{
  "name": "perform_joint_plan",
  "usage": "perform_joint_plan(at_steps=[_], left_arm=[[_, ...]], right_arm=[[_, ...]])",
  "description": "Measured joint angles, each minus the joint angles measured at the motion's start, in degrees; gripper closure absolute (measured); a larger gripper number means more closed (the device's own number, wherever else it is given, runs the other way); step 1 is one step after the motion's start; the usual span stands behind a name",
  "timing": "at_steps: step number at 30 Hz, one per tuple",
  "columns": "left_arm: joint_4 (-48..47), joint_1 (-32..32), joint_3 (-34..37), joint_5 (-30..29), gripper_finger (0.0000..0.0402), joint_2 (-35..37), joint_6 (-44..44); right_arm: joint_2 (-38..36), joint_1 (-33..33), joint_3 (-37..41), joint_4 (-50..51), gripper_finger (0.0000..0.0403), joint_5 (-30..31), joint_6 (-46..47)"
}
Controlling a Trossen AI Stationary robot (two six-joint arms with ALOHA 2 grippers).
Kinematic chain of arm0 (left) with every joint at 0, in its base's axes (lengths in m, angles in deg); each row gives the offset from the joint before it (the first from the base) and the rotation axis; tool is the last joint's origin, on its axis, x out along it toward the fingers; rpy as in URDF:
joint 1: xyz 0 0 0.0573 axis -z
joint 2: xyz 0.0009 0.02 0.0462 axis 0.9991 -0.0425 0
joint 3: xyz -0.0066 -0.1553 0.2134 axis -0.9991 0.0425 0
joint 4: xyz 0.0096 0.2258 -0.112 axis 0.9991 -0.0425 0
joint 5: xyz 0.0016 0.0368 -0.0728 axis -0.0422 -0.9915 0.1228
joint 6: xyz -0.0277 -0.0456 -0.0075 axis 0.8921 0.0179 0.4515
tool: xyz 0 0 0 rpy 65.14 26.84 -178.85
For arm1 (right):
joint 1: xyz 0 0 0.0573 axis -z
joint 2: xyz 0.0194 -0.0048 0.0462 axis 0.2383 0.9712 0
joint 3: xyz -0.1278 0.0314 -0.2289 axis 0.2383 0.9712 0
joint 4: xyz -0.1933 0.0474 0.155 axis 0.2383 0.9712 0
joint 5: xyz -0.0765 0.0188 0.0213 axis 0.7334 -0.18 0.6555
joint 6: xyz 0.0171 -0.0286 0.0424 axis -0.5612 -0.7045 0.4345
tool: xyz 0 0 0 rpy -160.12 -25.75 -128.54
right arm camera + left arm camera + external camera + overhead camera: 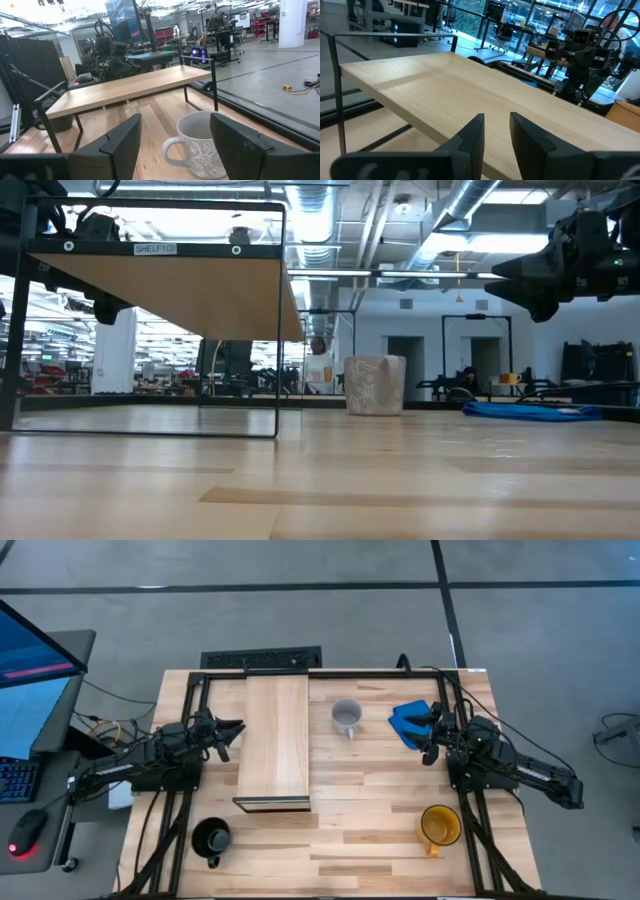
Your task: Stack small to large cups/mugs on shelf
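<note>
The shelf [275,740], a raised pale wood board on a dark frame, stands left of the table's middle. The white mug [346,717] stands upright on the table to its right; it also shows in the right wrist view [202,145]. The yellow mug [439,825] stands near the front right and the black mug [211,838] near the front left. My left gripper [232,732] hovers at the shelf's left side, slightly open and empty [496,125]. My right gripper [432,733] is wide open and empty, above the table, pointing toward the white mug [175,130].
A flat blue object [410,720] lies on the table under and beside my right gripper; it also shows in the low view [530,410]. Dark frame rails run along the table's left, right and far edges. Bare tabletop lies between the shelf and the yellow mug.
</note>
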Motion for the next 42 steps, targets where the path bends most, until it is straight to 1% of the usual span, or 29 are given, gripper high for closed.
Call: perform_joint_plan(at_steps=[25,31,35,42], left_arm=[[0.2,0.0,0.0,0.1,0.0319,0.0,0.4],[0.2,0.0,0.0,-1.0,0.0318,0.0,0.0],[0.2,0.0,0.0,-1.0,0.03,0.0,0.3],[0.2,0.0,0.0,-1.0,0.0236,0.0,0.4]], right_arm=[[0.0,0.0,0.0,0.0,0.0143,0.0,0.0],[0.0,0.0,0.0,0.0,0.0143,0.0,0.0],[0.0,0.0,0.0,0.0,0.0143,0.0,0.0],[0.0,0.0,0.0,0.0,0.0143,0.0,0.0]])
